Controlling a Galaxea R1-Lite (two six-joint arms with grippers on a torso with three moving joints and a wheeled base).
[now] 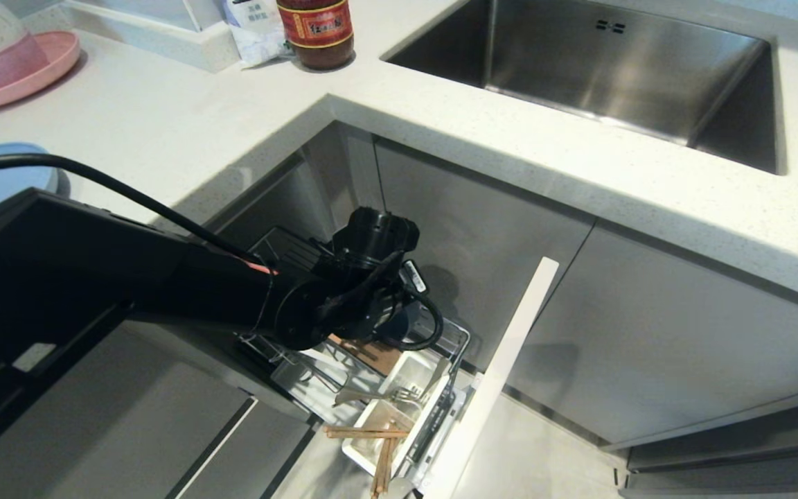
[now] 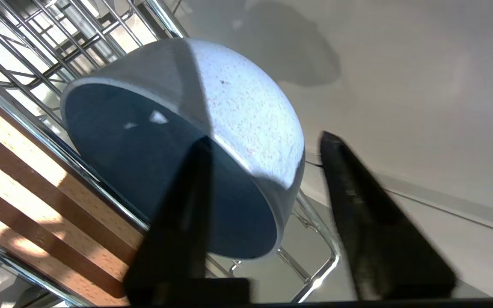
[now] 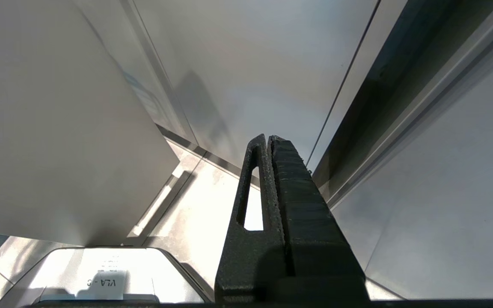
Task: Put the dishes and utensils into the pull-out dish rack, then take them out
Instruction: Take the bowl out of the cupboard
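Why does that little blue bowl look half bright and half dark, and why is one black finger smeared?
In the left wrist view, hard light strikes the bowl from one side, leaving a sharp shadow edge across its wall and a dark inside; the outer finger of the left gripper shows motion blur. In the head view, the light on the rack is soft.

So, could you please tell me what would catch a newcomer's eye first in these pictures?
The black left arm reaching down into the pull-out dish rack under the white counter stands out first. At its tip the left pincer straddles the rim of the light-blue bowl, which lies tilted on the chrome wires. At the rack's front, the chopsticks and fork rest in the white utensil box.
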